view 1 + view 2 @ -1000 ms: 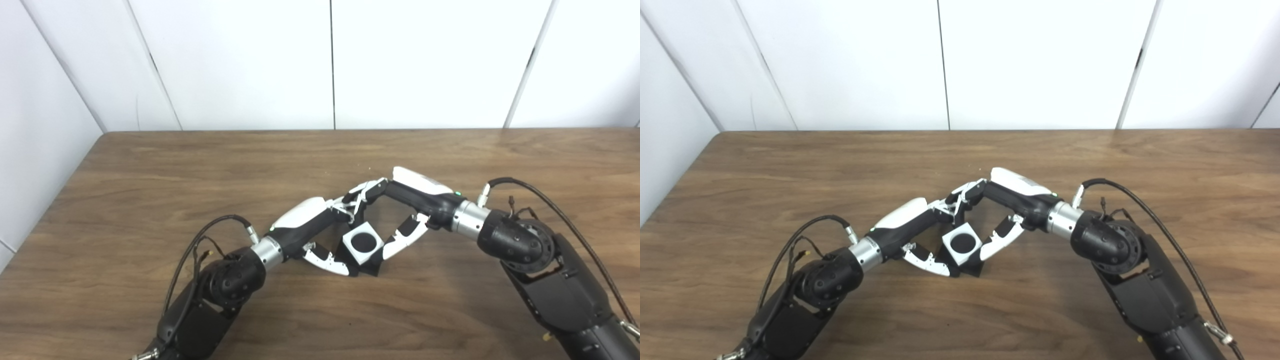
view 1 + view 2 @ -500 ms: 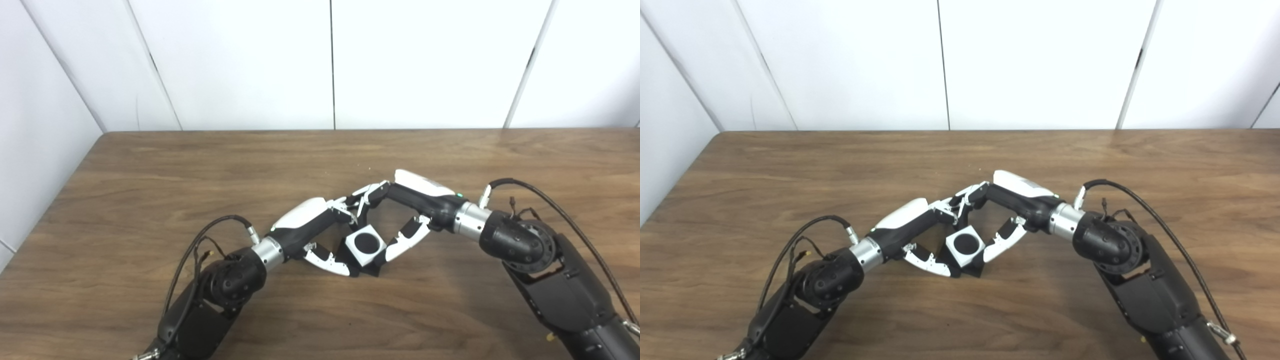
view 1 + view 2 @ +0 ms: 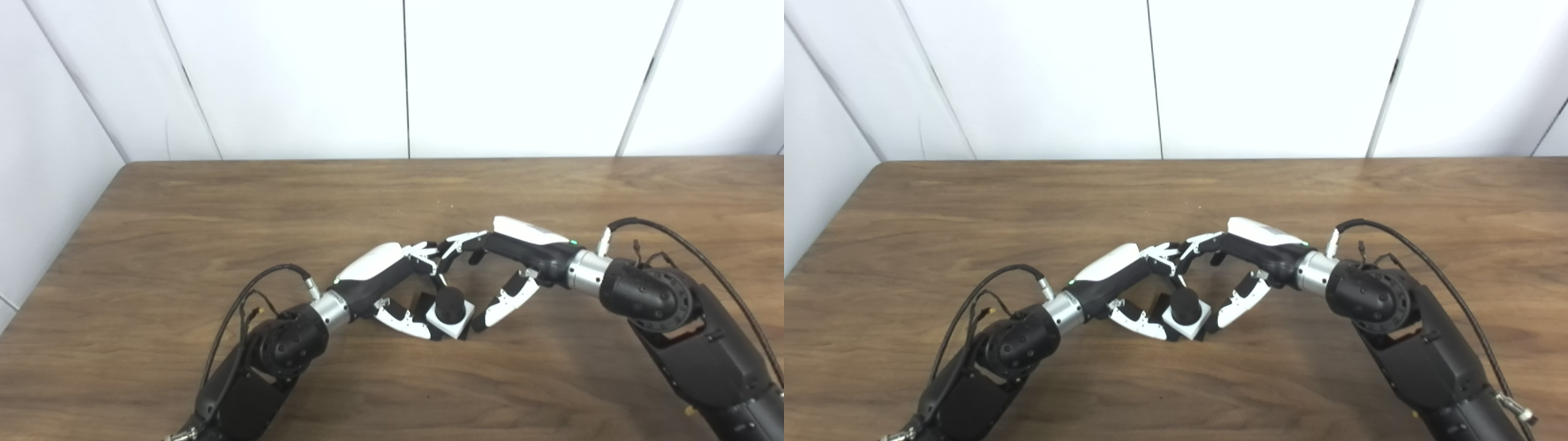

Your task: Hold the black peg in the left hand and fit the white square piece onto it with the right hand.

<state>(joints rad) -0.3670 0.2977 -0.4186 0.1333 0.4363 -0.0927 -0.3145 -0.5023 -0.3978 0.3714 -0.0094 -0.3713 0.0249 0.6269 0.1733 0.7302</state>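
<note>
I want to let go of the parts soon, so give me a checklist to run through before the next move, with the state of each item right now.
1. Black round peg pokes up through the white square piece: ok.
2. White piece fully seated on the peg: cannot tell, its underside is hidden.
3. Left hand holding the peg: cannot tell, its thumb lies beside the white piece but contact is hidden.
4. Right hand holding the white piece: cannot tell, its thumb looks just clear of the piece.
5. Fingers of both hands meet behind the peg: not ok, they could catch on withdrawal.
6. Assembly resting on the brown wooden table: cannot tell.
</note>
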